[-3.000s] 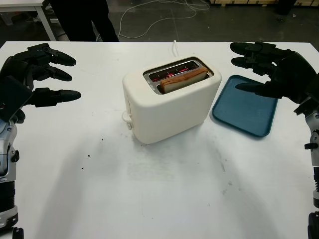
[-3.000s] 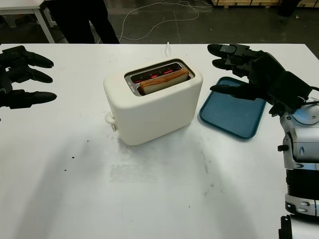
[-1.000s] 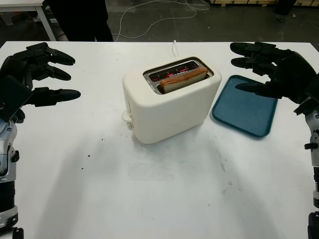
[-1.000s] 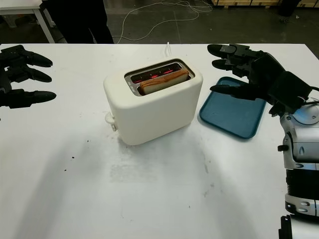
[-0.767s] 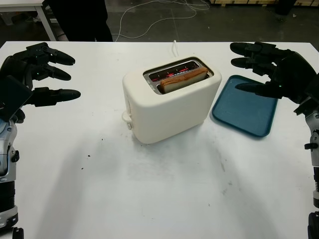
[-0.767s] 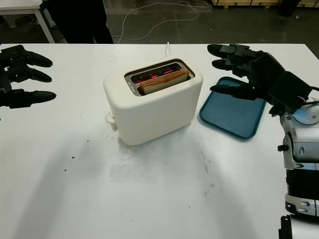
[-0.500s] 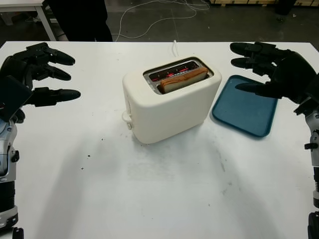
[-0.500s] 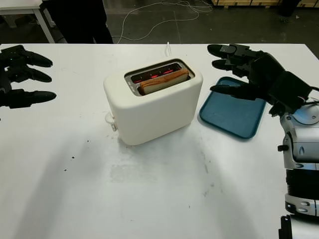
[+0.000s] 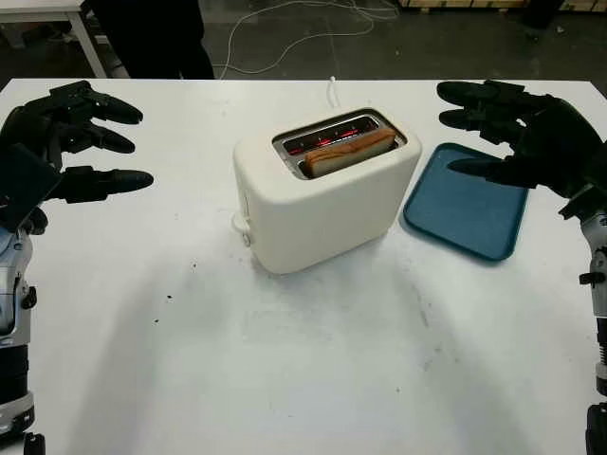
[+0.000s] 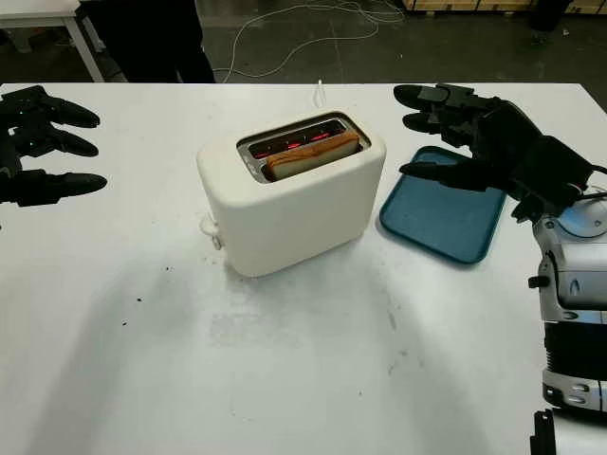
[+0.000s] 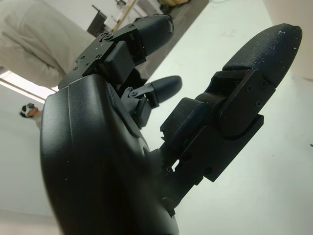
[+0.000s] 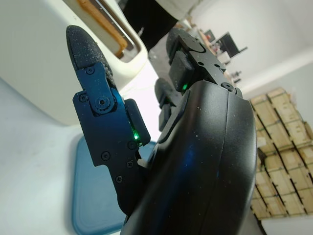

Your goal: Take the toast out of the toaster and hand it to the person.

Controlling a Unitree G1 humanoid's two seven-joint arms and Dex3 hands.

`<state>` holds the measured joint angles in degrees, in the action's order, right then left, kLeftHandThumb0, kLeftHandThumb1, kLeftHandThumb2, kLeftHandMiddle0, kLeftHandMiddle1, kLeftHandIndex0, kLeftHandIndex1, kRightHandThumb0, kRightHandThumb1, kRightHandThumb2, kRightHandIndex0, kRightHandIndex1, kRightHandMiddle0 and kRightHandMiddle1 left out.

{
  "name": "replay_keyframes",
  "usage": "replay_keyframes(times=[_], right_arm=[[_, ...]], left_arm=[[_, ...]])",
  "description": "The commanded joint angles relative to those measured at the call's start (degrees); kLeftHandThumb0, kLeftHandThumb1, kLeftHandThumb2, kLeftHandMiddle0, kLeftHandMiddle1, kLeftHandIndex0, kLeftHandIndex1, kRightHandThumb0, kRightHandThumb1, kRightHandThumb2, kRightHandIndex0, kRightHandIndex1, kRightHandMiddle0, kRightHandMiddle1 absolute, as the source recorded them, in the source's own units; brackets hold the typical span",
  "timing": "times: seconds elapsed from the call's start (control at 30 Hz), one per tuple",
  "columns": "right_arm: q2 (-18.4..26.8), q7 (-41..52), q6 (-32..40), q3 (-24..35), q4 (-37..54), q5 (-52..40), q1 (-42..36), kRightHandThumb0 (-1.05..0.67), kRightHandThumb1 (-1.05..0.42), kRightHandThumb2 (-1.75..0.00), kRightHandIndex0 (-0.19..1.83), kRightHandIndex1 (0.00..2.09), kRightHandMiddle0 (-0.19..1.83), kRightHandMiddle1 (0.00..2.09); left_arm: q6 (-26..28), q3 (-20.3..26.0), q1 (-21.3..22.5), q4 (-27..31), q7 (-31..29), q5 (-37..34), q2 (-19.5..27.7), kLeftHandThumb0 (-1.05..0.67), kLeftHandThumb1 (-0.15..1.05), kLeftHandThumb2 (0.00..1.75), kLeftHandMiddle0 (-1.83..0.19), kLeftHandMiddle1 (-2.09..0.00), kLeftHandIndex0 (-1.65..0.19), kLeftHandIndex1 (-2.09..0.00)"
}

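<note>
A cream toaster (image 9: 322, 194) stands mid-table, its slots glowing red inside. One slice of toast (image 9: 349, 150) sticks up from the near slot. My left hand (image 9: 100, 142) hovers open at the far left, well clear of the toaster. Over the far end of the blue tray hangs my right hand (image 9: 484, 128), open, to the right of the toaster. The toaster's side and the toast's edge (image 12: 100, 22) appear past the right hand's fingers (image 12: 93, 73). A person in dark trousers (image 9: 152, 33) stands beyond the table's far edge.
A blue tray (image 9: 465, 204) lies right of the toaster. The toaster's white cord (image 9: 334, 85) runs off the far edge. Another white table (image 9: 57, 19) stands at the back left, with cables on the dark floor (image 9: 303, 28).
</note>
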<state>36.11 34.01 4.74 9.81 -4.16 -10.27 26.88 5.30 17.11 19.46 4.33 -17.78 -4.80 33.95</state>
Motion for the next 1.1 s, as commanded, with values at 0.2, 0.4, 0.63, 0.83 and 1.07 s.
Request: replay_keyframes(times=[0.2,0.4,0.63,0.83,1.07], right_arm=[[-0.14,-0.23,0.60,0.28,0.46,-0.36,-0.15,-0.64,-0.79,0.00,0.13,0.56,0.42,0.00],[-0.17,-0.21,0.63,0.26,0.35,-0.44,0.03,-0.65,-0.80,0.00,0.13,0.57,0.42,0.00],[-0.10,-0.08,0.23,0.30,0.34,-0.42,-0.04,-0.66,-0.80,0.00,0.13,0.58,0.42,0.00],[-0.01,-0.03,0.12,0.30,0.38,-0.36,-0.03,-0.68,-0.80,0.00,0.13,0.58,0.42,0.01],[0.04,0.00,-0.69,0.19,0.18,-0.05,-0.11,-0.66,-0.80,0.00,0.13,0.59,0.42,0.00]], left_arm=[[-0.45,-0.06,-0.82,0.34,0.05,0.05,-0.20,-1.05,0.53,0.00,-0.58,-1.04,-0.59,-0.89],[-0.96,-0.11,-0.85,0.19,0.13,0.30,-0.15,-1.05,0.53,0.00,-0.58,-1.04,-0.59,-0.89],[-0.56,0.00,-0.82,0.34,-0.06,-0.03,-0.12,-1.05,0.53,0.00,-0.58,-1.05,-0.59,-0.90],[-0.43,-0.15,-0.88,0.54,0.08,0.28,-0.06,-1.05,0.54,0.01,-0.57,-1.05,-0.59,-0.90],[-0.28,-0.04,-0.94,0.60,0.05,-0.01,-0.20,-1.05,0.52,0.00,-0.57,-1.05,-0.59,-0.90]])
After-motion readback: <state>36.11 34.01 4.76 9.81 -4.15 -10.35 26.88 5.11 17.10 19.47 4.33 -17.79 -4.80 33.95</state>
